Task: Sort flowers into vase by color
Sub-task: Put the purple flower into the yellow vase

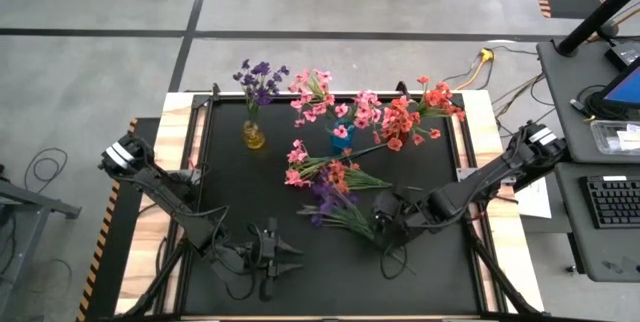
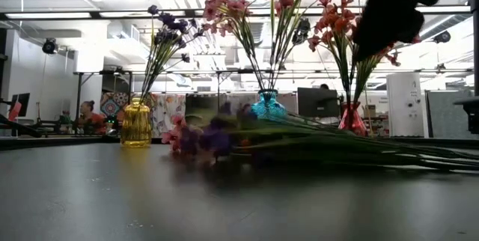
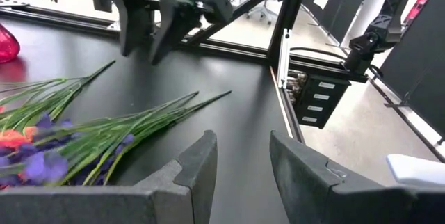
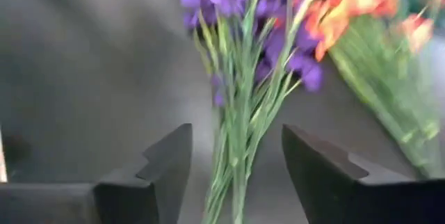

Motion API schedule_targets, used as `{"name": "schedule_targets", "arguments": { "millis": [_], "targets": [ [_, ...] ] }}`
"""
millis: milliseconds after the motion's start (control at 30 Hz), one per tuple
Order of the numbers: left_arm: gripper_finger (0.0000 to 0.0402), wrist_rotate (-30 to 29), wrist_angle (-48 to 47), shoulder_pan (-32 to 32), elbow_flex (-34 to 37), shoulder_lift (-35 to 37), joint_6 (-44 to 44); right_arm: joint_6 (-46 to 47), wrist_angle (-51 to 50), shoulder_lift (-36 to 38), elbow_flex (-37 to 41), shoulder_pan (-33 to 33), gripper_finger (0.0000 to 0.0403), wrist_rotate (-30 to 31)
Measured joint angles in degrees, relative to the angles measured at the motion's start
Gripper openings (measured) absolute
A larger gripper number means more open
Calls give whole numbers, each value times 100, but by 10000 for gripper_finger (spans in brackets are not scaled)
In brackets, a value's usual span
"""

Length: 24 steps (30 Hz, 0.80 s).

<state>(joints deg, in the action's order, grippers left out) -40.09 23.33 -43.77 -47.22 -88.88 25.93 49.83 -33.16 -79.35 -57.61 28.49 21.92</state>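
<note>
Loose flowers (image 1: 330,187) lie on the black table (image 1: 230,182); bright open room behind.

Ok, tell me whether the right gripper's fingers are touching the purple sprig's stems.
Apart. The right wrist view shows the purple sprig running between the fingers with dark table visible on both sides.

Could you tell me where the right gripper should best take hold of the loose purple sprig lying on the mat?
Probably on the bare green stems, from above: the purple sprig lies flat, blossoms pointing away, and the right gripper is open with the thin stems running between its fingers, clear of the coral sprig beside it.
</note>
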Motion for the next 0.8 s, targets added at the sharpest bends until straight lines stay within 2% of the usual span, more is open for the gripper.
{"name": "schedule_targets", "arguments": {
  "millis": [100, 233, 500, 667, 800],
  "targets": [
    [120, 4, -32, 0, 0, 0, 0, 115, -111, -255, 25, 0, 231, -259],
    [120, 4, -28, 0, 0, 0, 2, 122, -112, -743, 27, -2, 234, -285],
    [120, 4, -19, 0, 0, 2, 4, 123, -70, -1703, 33, -183, 210, -312],
    [120, 4, -19, 0, 0, 2, -11, 134, -62, -1873, 28, -236, 169, -368],
    [120, 4, -21, 0, 0, 2, -17, 126, -91, -1824, 29, -238, 100, -366]
  ]
}}
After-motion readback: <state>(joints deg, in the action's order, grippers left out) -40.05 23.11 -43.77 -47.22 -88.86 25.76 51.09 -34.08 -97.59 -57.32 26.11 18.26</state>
